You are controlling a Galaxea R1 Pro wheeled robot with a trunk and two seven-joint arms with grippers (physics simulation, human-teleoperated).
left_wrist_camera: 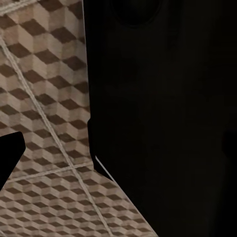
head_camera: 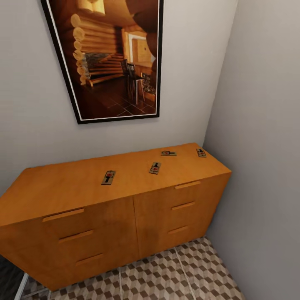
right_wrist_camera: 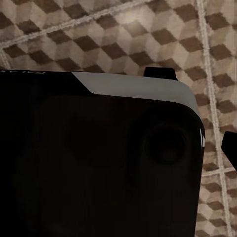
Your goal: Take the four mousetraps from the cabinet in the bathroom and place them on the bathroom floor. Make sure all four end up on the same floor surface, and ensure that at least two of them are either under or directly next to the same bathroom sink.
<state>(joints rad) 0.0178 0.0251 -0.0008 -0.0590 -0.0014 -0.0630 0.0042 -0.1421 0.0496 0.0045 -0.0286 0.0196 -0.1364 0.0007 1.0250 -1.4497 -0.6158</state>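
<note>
From the head view, the orange-brown cabinet point(head_camera: 83, 187) stands against the grey wall in a corner, under a framed picture point(head_camera: 109, 58) of a log cabin interior. Four mousetraps lie flat on its top, well apart: one point(head_camera: 108, 177) near the middle, a second point(head_camera: 155, 168) to its right, a third point(head_camera: 168, 153) nearer the wall, a fourth point(head_camera: 201, 153) by the right end. The bathroom floor point(head_camera: 166, 275) (cube-patterned tiles) shows below the drawers.

The left wrist view gives dark robot bodywork point(left_wrist_camera: 168, 118) over floor tiles point(left_wrist_camera: 44, 98); whether its fingers are open I cannot tell.

The right wrist view likewise shows a dark housing point(right_wrist_camera: 98, 163) above tiles point(right_wrist_camera: 108, 44); finger state cannot be told.
</note>
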